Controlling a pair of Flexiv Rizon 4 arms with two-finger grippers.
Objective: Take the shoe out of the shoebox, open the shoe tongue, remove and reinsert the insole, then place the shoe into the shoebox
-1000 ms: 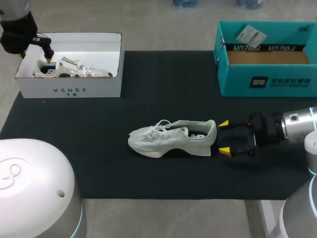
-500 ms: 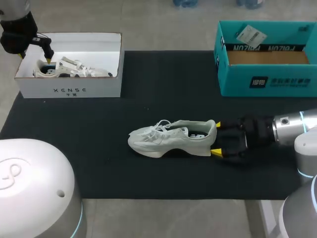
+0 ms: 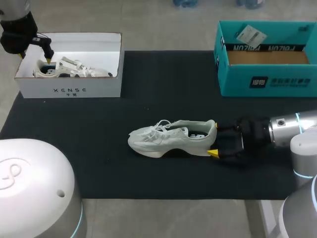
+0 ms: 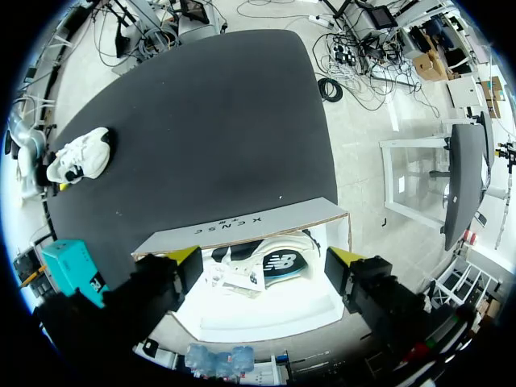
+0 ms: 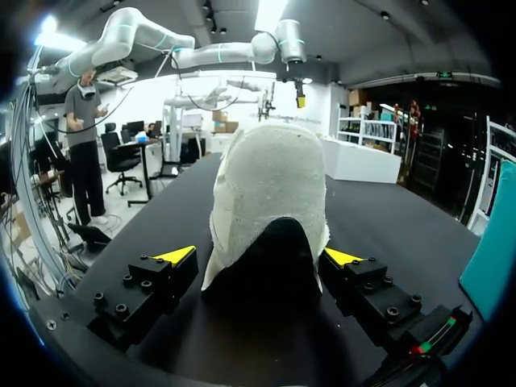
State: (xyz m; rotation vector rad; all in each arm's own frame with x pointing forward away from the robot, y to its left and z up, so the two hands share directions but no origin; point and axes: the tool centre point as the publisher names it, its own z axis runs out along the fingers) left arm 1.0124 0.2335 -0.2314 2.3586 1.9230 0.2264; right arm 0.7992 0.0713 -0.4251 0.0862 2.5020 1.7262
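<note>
From above, a pale mesh shoe point(image 3: 171, 139) with a chunky foam sole lies mid-desk point(image 3: 148, 74) on black matting, toe toward 9 o'clock. The right pincer point(image 3: 216, 141) straddles its heel from 3 o'clock. A white card shoebox point(image 3: 69, 90) sits at 10 o'clock and a teal shoebox point(image 3: 267, 82) at 2.

The left wrist view shows the left pincer point(image 4: 266, 258) gaping wide and empty above a second shoe point(image 4: 258, 270) in the white box.

In the right wrist view the rounded knit heel sits between spread fingers point(image 5: 176, 255), ungripped.

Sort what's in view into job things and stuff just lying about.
Job: shoe, right tool at its heel, white box, second shoe inside it, left tool above it.
Lying about: probably the teal box with a tag inside; mat.
</note>
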